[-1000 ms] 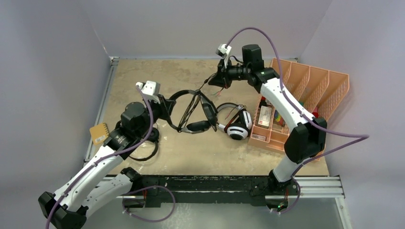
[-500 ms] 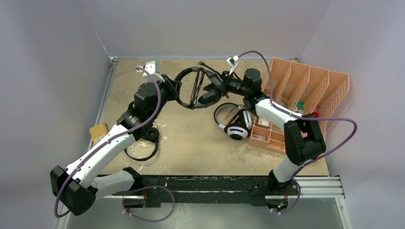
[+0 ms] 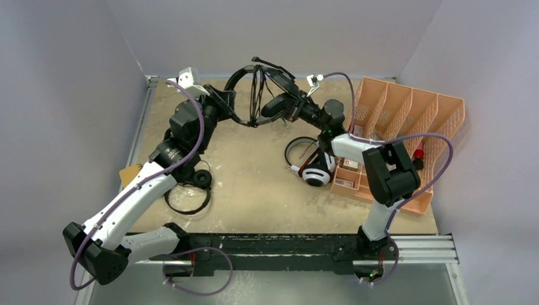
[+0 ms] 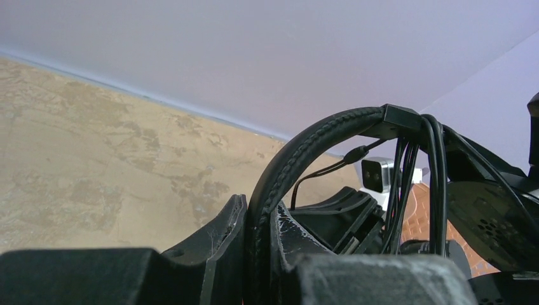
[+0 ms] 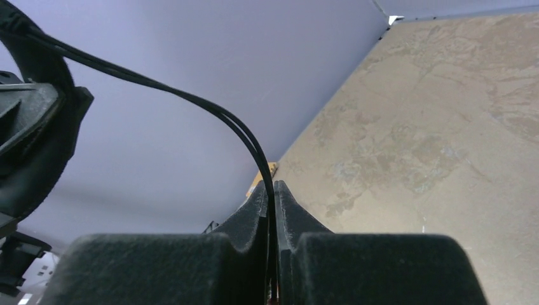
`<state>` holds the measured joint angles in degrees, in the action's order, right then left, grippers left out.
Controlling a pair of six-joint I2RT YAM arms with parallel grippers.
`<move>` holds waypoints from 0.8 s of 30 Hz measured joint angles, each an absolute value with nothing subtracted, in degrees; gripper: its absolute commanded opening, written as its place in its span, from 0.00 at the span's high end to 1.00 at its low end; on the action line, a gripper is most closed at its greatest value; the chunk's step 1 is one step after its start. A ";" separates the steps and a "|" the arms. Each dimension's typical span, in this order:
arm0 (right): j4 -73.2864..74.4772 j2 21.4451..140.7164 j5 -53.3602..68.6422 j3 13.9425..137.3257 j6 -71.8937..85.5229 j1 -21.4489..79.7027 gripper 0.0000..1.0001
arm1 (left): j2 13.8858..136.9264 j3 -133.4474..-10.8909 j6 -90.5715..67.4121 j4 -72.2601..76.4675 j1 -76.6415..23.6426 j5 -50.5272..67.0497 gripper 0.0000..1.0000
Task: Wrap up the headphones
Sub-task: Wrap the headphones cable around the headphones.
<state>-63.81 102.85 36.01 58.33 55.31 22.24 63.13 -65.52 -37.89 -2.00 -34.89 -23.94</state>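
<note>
- Over the last half second, both my arms have carried the larger black headphones (image 3: 278,101) on toward the table's far edge, where they hang between my grippers.
- My left gripper (image 4: 257,216) is clamped tight on the padded headband (image 4: 299,152).
- My right gripper (image 5: 272,190) is pinched closed on two strands of thin black cable (image 5: 210,111).
- Several cable turns cross the headband.
- The white-and-black headphones (image 3: 316,170) lie just right of the table's middle, against the orange organizer (image 3: 407,114).
- The small black headphones (image 3: 202,179) lie near the left edge, beside my left arm.
</note>
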 measured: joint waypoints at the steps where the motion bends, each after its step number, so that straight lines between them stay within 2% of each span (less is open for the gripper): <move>1: -64.60 103.13 35.46 58.39 55.79 22.46 1.00 | 63.18 -65.56 -37.91 -2.02 -34.89 -24.10 1.00; 5: -66.98 103.28 34.13 58.39 57.04 23.70 1.00 | 63.72 -66.57 -37.87 -1.85 -34.89 -26.02 1.00; 10: -68.64 102.39 32.12 56.25 57.17 26.83 0.94 | 65.19 -68.10 -37.34 -1.37 -34.89 -30.70 1.00; 16: -66.24 94.80 25.76 49.21 51.57 34.52 0.93 | 68.95 -68.14 -35.03 1.28 -34.89 -35.40 1.00; 24: -64.05 88.33 23.33 48.66 46.72 38.96 0.91 | 71.16 -65.58 -28.32 8.49 -35.00 -41.06 1.00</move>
